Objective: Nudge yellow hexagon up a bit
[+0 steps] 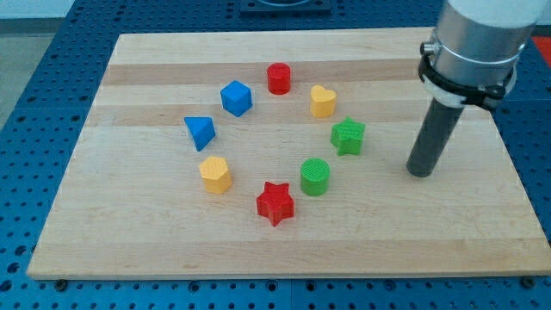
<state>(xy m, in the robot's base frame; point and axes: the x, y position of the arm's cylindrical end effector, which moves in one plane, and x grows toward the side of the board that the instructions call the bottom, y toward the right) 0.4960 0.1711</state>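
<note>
The yellow hexagon (215, 174) lies on the wooden board (129, 232), at the lower left of a ring of blocks. My tip (419, 172) rests on the board far to the view's right of it, beyond the green star (349, 136) and the green cylinder (315, 176). The tip touches no block. The blue triangle (201, 132) lies just above the hexagon and the red star (275, 203) lies to its lower right.
The ring also holds a blue cube (236, 97), a red cylinder (278, 78) and a yellow heart (322, 101). The arm's grey body (473, 39) hangs over the board's upper right. A blue perforated table surrounds the board.
</note>
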